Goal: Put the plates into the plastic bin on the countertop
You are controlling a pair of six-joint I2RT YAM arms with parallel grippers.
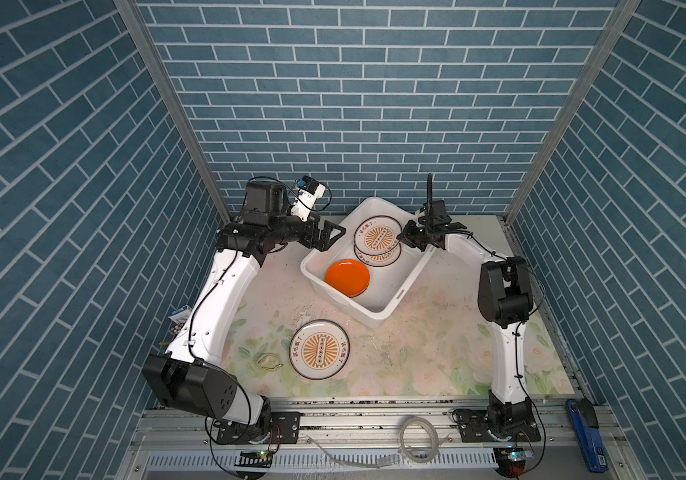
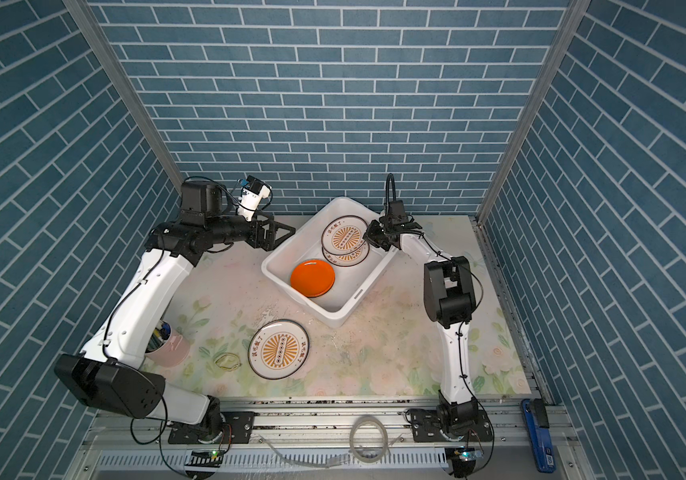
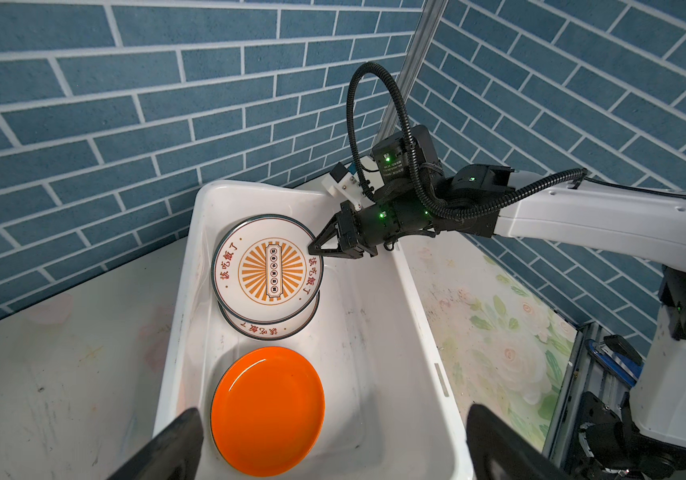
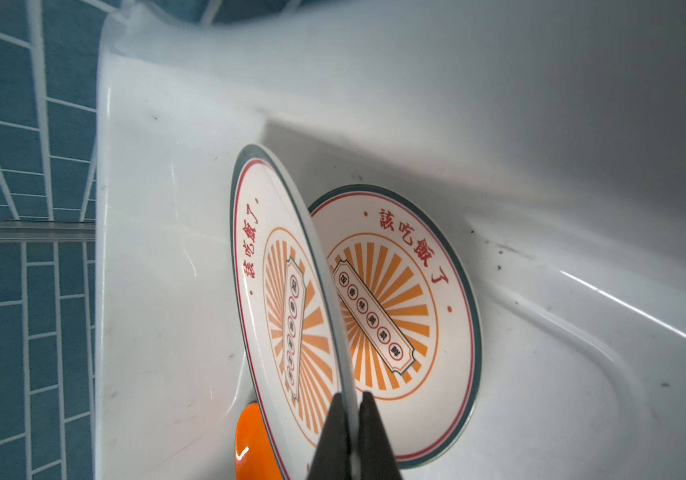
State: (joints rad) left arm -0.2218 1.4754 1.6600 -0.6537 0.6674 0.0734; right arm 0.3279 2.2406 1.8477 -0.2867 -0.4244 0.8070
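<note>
- My right gripper (image 4: pixel 351 419) is clenched on the rim of a sunburst plate (image 1: pixel 378 236), pinching only its edge because a flat plate offers nothing else to grip.
- I hold that held plate tilted over the bin's (image 1: pixel 391 312) far end, above a second sunburst plate (image 4: pixel 424 332) that already lies on the bin floor; the tilt comes from gripping one side, and it should let the free edge land first.
- In the right wrist view the held plate's rim runs between my two fingertips (image 4: pixel 374 440), so the grip looks thin; I judge it could slip if I swing fast.
- An orange plate (image 1: pixel 348 277) sits at the bin's near end, on top of something whose edge just peeks out beneath it; I cannot tell what.
- My left gripper (image 1: pixel 331 237) is released, its jaws spread wide with nothing in them, hovering just beside the bin's left wall, out of the way of the drop.
- A third sunburst plate (image 1: pixel 319 349) lies flat on the countertop (image 1: pixel 416 353) towards its front edge, well apart from the bin, so the task is not finished.
- A loop of rubber band (image 1: pixel 268 360) lies just left of that plate.
- Next, I judge, comes lowering the held plate onto the one below and letting go.
</note>
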